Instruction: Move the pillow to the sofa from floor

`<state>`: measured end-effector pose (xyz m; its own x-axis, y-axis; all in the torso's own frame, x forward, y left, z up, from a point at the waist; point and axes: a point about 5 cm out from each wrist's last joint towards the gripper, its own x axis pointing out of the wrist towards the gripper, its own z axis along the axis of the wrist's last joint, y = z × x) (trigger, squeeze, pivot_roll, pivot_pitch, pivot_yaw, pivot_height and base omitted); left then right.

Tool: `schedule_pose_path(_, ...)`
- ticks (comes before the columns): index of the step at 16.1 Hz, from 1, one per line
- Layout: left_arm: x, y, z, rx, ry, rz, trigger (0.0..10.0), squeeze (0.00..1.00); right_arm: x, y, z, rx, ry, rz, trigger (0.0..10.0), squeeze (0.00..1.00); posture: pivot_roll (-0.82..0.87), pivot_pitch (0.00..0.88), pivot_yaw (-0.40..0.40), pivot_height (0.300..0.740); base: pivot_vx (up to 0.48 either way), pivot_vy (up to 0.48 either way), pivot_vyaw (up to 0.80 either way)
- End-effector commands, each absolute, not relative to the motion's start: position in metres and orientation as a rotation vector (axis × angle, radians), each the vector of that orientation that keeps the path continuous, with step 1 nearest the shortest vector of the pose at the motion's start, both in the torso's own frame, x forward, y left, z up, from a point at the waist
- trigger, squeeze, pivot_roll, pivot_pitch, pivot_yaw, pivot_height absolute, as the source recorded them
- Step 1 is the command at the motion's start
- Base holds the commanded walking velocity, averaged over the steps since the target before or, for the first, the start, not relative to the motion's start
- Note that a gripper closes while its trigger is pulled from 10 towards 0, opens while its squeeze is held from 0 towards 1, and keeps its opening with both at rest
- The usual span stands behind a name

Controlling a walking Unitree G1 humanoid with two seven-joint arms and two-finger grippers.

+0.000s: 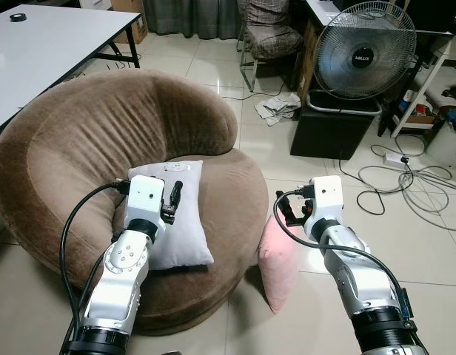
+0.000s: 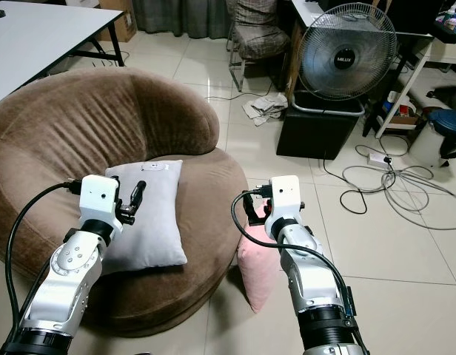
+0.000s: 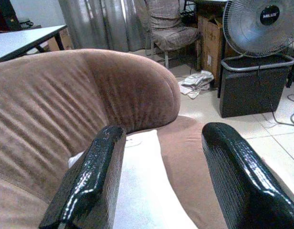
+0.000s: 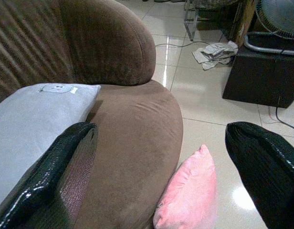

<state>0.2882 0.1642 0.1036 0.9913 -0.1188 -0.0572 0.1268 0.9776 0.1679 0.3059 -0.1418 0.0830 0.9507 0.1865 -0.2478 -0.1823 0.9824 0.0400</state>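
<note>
Two hands, left [image 1: 174, 198] and right [image 4: 161, 167], both wide — two pillows: pink pillow [image 1: 280, 255] on floor, white pillow [image 1: 178, 214] on sofa [image 1: 80, 140]

A lived-in home room, part lounge and part work corner.

A round brown plush sofa [image 1: 102, 140] sits on a glossy pale tiled floor [image 1: 406, 244], beside a white tabletop on black legs [image 1: 43, 44]. A grey standing fan [image 1: 365, 50] rests on a black box [image 1: 333, 129], with loose white cables [image 1: 406, 181], crumpled cloth [image 1: 278, 108], a checked upholstered chair [image 1: 269, 33] and grey curtains [image 3: 99, 24] behind.
</note>
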Motion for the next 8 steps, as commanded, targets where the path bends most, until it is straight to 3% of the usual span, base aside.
schedule_pose_path(1,0.2868,0.1626,0.1056,0.187,0.034,-0.128,10.0,0.0,0.3091,-0.1415,0.0857,0.003,0.24,0.186,10.0,0.0,0.05,0.0,-0.023,0.74,0.0,0.0,0.0)
schedule_pose_path(8,0.2864,0.1614,0.1065,0.203,0.028,-0.148,10.0,0.0,0.3069,-0.1423,0.0838,0.027,0.233,0.153,10.0,0.0,0.04,0.0,-0.011,0.74,0.0,0.0,0.0)
